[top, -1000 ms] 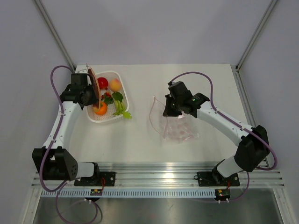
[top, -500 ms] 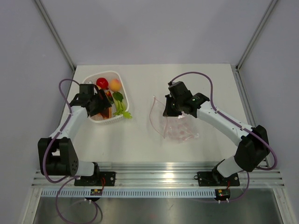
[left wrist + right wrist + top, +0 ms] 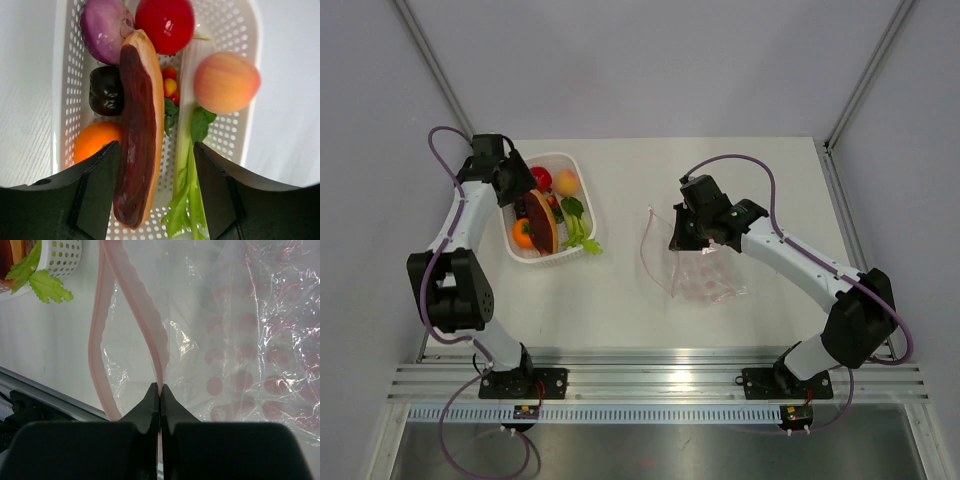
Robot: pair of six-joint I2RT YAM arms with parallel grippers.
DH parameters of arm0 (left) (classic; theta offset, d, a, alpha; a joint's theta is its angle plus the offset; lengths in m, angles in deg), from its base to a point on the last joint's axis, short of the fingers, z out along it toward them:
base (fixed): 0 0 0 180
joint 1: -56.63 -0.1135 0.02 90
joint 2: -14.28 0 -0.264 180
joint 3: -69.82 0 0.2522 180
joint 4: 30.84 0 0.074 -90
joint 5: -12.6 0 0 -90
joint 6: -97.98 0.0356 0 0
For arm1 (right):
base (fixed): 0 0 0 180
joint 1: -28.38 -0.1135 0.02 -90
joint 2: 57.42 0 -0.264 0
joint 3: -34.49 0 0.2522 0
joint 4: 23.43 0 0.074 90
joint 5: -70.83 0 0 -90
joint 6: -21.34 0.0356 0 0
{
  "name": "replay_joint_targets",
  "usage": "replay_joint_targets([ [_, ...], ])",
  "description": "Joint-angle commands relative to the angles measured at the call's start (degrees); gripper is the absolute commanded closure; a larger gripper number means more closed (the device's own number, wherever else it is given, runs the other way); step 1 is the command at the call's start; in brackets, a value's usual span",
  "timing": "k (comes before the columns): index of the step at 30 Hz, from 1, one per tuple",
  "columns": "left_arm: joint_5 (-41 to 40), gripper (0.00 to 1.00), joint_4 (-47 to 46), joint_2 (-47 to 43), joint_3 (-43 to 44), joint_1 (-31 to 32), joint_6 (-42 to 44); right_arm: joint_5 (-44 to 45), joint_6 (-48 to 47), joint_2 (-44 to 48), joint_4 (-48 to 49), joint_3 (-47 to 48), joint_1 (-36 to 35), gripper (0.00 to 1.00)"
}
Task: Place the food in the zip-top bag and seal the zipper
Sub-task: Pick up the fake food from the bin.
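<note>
The food lies in a white slotted basket (image 3: 60,100): tomato (image 3: 165,22), purple onion (image 3: 102,30), peach (image 3: 226,82), eggplant (image 3: 106,91), orange (image 3: 95,142), celery (image 3: 187,165) and a long orange-and-maroon piece (image 3: 140,130). My left gripper (image 3: 157,195) hovers open over the basket (image 3: 575,165), its fingers either side of the long piece and the celery. The clear zip-top bag (image 3: 705,280) lies mid-table. My right gripper (image 3: 160,387) is shut on the bag's pink zipper (image 3: 142,305) strip, holding the mouth open in a loop.
Celery leaves (image 3: 588,243) hang over the basket's near right corner. Bare table lies between the basket and the bag (image 3: 260,340). The metal rail (image 3: 660,378) with the arm bases runs along the near edge. Grey walls close the back and sides.
The left gripper held the long orange-and-maroon piece upright by the basket's left edge; it has since opened and the piece now lies in the basket. The right arm and bag have not moved.
</note>
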Motion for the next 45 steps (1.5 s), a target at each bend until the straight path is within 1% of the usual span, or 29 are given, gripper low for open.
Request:
replay_joint_targets([
  [1, -0.4, 0.36, 1.7, 5.5, 3.3, -0.8, 0.3, 0.8, -0.1, 1.5, -0.4, 0.9, -0.3, 0.98],
  [4, 0.2, 0.39, -0.3, 8.5, 3.9, -1.5, -0.3, 0.8, 0.0, 1.5, -0.7, 0.9, -0.3, 0.98],
  [7, 3.2, 0.41, -3.1, 10.6, 3.8, -2.9, 0.0, 0.7, 0.0, 1.4, -1.2, 1.2, -0.3, 0.98],
  [13, 6.7, 0.48, -3.1, 15.0, 7.2, -4.1, 0.4, 0.9, -0.5, 0.7, -1.6, 2.2, -0.3, 0.98],
  [18, 9.7, 0.48, -3.5, 15.7, 6.9, -4.1, -0.1, 0.9, -1.0, -0.7, -2.8, 3.0, -0.3, 0.98],
  [21, 9.7, 0.41, -3.6, 11.9, 4.3, -4.1, 0.8, 0.9, -0.7, -0.4, -2.5, 2.7, -0.3, 0.98],
  [23, 6.9, 0.32, -4.4, 8.7, 0.2, -3.9, 1.7, 0.9, -0.5, -0.2, -2.3, 2.4, -0.3, 0.98],
  [24, 5.8, 0.30, -4.7, 5.3, -0.9, -3.8, 2.6, 0.9, -0.3, -0.1, -2.3, 2.2, -0.3, 0.98],
  [26, 4.2, 0.28, -3.8, 2.6, -3.8, -3.8, 3.4, 0.6, 0.0, -0.2, -1.8, 1.8, -0.3, 0.98],
  [28, 4.2, 0.28, -2.6, -0.3, -5.7, -3.7, 4.1, 0.1, 0.0, -0.5, -1.4, 1.5, -0.4, 0.98],
  [29, 4.6, 0.28, -2.4, -1.0, -8.4, -3.6, 4.0, -0.1, 0.1, -0.7, -1.1, 1.5, -0.3, 0.98],
  [32, 5.6, 0.32, -2.9, -3.2, -13.0, -2.3, 3.9, -0.9, 0.1, -1.4, -0.8, 2.0, -0.4, 0.98],
  [36, 5.9, 0.37, -4.5, -3.7, -16.8, -1.8, 3.0, -0.9, 0.0, -1.5, -1.3, 2.7, -1.0, 0.98],
  [42, 7.0, 0.43, -5.9, -2.2, -18.0, -1.0, 1.9, -0.3, 0.6, -0.6, -1.5, 1.9, -1.2, 0.97],
  [44, 7.5, 0.48, -5.9, -1.0, -17.5, -0.5, 1.8, -0.3, 1.0, -0.5, -1.4, 1.8, -1.2, 0.97],
  [45, 8.0, 0.52, -5.9, -0.9, -17.4, -0.5, 1.8, -0.3, 0.9, -0.5, -1.4, 1.8, -1.3, 0.98],
])
